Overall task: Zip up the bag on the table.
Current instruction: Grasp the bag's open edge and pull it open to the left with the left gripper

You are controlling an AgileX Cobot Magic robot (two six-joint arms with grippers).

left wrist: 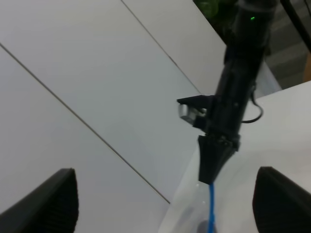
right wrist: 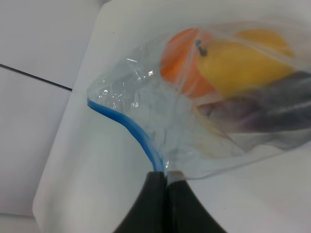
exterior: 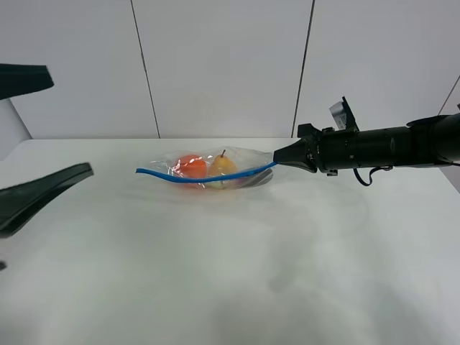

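Nearest the high camera, the left fingers (exterior: 43, 188) appear as two dark, blurred blades at the left edge, one above the other and spread wide. They are released, grasp nothing, and stand well apart from the bag (exterior: 248, 157). In the left wrist view the left fingers (left wrist: 48, 204) sit one at each lower corner, with open space between them.

Beyond them the white counter (exterior: 215, 273) fills the lower part of the high view, and pale wall panels (exterior: 223, 65) rise behind it.

The bag lies on the counter toward its far side, near the middle, clear and crinkled. Its blue zipper strip (exterior: 194, 177) runs along the edge facing the camera, sagging a little between its two ends. Inside we mark an orange fruit (exterior: 190, 167) and, touching it on the right, a yellow pear (exterior: 223, 165) with its stem up. The right wrist view adds a dark purple fruit (right wrist: 262, 107) lying against the pear.

From the right, the black right arm (exterior: 388, 147) reaches level over the counter. The right fingers (exterior: 289, 155) are clenched on the right-hand end of the zipper strip. In the right wrist view the right fingers (right wrist: 163, 204) press flat together, and the blue strip enters between their tips. Whether the strip is sealed along its length we cannot tell.
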